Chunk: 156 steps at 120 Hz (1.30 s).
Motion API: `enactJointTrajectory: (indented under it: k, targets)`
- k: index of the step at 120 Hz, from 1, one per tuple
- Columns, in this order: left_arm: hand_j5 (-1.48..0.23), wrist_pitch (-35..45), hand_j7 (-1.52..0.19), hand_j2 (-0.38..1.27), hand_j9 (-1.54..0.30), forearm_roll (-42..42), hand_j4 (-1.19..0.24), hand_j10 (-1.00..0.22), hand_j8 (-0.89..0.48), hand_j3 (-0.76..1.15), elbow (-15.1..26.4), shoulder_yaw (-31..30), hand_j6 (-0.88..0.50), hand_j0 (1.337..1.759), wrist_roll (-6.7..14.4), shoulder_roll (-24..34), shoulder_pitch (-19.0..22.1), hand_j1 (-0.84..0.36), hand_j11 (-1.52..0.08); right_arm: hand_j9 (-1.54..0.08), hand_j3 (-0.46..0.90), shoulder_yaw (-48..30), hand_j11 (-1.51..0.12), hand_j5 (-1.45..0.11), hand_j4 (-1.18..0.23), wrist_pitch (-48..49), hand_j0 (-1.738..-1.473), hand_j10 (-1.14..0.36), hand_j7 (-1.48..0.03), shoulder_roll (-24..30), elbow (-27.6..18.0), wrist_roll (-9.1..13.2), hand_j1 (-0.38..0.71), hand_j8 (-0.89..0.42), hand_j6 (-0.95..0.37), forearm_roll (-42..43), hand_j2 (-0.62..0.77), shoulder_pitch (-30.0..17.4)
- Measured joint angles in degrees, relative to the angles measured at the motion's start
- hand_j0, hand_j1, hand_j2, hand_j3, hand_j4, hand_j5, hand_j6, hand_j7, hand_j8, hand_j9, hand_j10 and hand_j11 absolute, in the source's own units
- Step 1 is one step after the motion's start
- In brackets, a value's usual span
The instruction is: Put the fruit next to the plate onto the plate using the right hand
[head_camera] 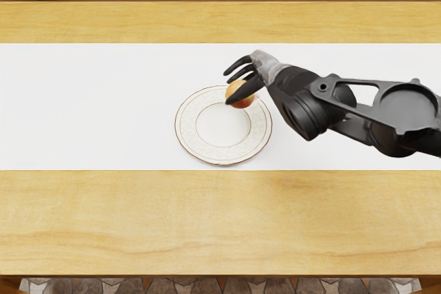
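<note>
Holding the fruit [238,93] at the plate [190,145] upper-right rim, right hand [258,74] pinches it with thumb and one finger, other fingers splayed. Left arm not visible. Risk: thin pinch; round fruit released on the rim could roll off the plate onto the white runner [103,101].

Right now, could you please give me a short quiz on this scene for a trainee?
1. True or false: the plate stands on the white runner.
2. Where does the fruit show against the plate? A) at its centre B) at its upper-right rim C) at its lower-left rim
3. From which edge of the picture does the arm of the right hand come in?
Key: 1 true; 2 B; 3 the right edge.
</note>
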State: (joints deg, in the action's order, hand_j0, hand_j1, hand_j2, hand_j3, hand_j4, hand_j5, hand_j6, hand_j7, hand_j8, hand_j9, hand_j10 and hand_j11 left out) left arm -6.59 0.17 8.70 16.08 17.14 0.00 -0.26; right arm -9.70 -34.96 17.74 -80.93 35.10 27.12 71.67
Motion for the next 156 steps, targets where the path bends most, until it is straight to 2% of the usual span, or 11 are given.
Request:
enactJointTrajectory:
  k: [14,34,52,60,86,95,103,117,134,142,156]
  targets:
    - [-0.01,0.00,-0.01,0.00,-0.01,0.00,-0.01,-0.01,-0.01,0.00,0.00,-0.02,-0.01,1.658,0.00,0.00,0.00,0.34,-0.01,-0.96,0.00,-0.18,-0.92,-0.97,-0.67,0.01,-1.653,-0.44,-0.91,-2.69,1.34,-0.01,0.20,-0.37,-0.62,0.09,0.10,-1.46]
    - [-0.01,0.00,-0.01,0.00,-0.01,0.00,-0.01,-0.01,-0.01,0.00,0.00,-0.03,-0.01,1.658,0.00,0.00,0.00,0.34,-0.01,-0.45,0.00,-0.82,-0.43,-0.46,-0.32,-0.04,-1.656,-0.22,-0.43,-3.73,3.54,-0.08,-0.08,-0.19,-0.30,0.27,0.04,-3.56]
    - [-0.01,0.00,-0.01,0.00,-0.01,0.00,-0.01,-0.01,-0.01,0.00,0.00,-0.01,-0.01,1.658,0.00,0.00,0.00,0.34,-0.01,-0.22,0.00,-12.81,-0.21,-0.22,-0.15,0.07,-1.657,-0.10,-0.21,-3.66,2.64,-0.10,-0.22,-0.09,-0.14,0.16,0.02,-9.89]
    - [-0.01,0.00,-0.01,0.00,-0.01,0.00,-0.01,-0.01,-0.01,0.00,0.00,-0.01,-0.01,1.658,0.00,0.00,0.00,0.34,-0.01,-0.16,0.00,-20.97,-0.15,-0.16,-0.11,5.54,-1.657,-0.07,-0.15,-2.73,2.45,-0.10,-0.26,-0.07,-0.10,0.31,0.02,-14.51]
    - [-0.01,0.00,-0.01,0.00,-0.01,0.00,-0.01,-0.01,-0.01,0.00,0.00,-0.02,-0.01,1.658,0.00,0.00,0.00,0.34,-0.01,-0.05,0.00,-41.81,-0.05,-0.05,-0.04,41.08,-1.658,-0.03,-0.05,2.01,2.99,-0.10,-0.32,-0.02,-0.04,0.31,0.01,-27.08]
    - [-0.01,0.00,-0.01,0.00,-0.01,0.00,-0.01,-0.01,-0.01,0.00,0.00,-0.01,-0.01,1.658,0.00,0.00,0.00,0.34,-0.01,-0.04,0.00,-49.77,-0.04,-0.04,-0.03,54.30,-1.658,-0.02,-0.04,2.75,5.21,-0.10,-0.33,-0.02,-0.02,-0.09,0.00,-32.14]
    - [-0.01,0.00,-0.01,0.00,-0.01,0.00,-0.01,-0.01,-0.01,0.00,0.00,0.00,-0.01,1.658,0.00,0.00,0.00,0.34,-0.01,-0.03,0.00,-54.67,-0.03,-0.03,-0.02,61.70,-1.658,-0.01,-0.03,3.10,8.27,-0.10,-0.33,-0.01,-0.02,-1.90,0.00,-35.02]
    - [-0.01,0.00,-0.01,0.00,-0.01,0.00,-0.01,-0.01,-0.01,0.00,0.00,-0.01,-0.01,1.658,0.00,0.00,0.00,0.34,-0.01,-0.02,0.00,-61.56,-0.01,-0.02,-0.01,67.27,-1.658,-0.01,-0.01,4.28,13.85,-0.10,-0.34,-0.01,-0.01,-7.85,0.00,-39.40]
    - [-0.01,0.00,-0.01,0.00,-0.01,0.01,-0.01,-0.01,-0.01,0.00,0.00,-0.01,-0.01,1.658,0.00,0.00,0.00,0.34,-0.01,-0.01,0.00,-64.21,-0.01,-0.01,0.00,69.27,-1.658,0.00,-0.01,6.44,21.81,-0.10,-0.34,0.00,0.00,-16.16,0.00,-43.00]
    - [-0.01,0.00,-0.01,0.00,-0.01,0.01,-0.01,-0.01,-0.01,0.00,0.00,0.00,-0.01,1.658,0.00,0.00,0.00,0.34,-0.01,-0.01,0.00,-64.37,-0.01,-0.01,0.00,69.60,-1.658,0.00,-0.01,7.61,23.00,-0.10,-0.35,0.00,0.00,-18.68,0.00,-44.42]
    - [-0.01,0.00,-0.01,0.00,-0.01,0.01,-0.01,-0.01,-0.01,0.00,0.00,-0.02,-0.01,1.658,0.00,0.00,0.00,0.34,-0.01,0.00,0.00,-64.20,0.00,0.00,0.00,69.85,-1.658,0.00,0.00,10.89,22.26,-0.10,-0.35,0.00,0.00,-22.58,0.00,-46.59]
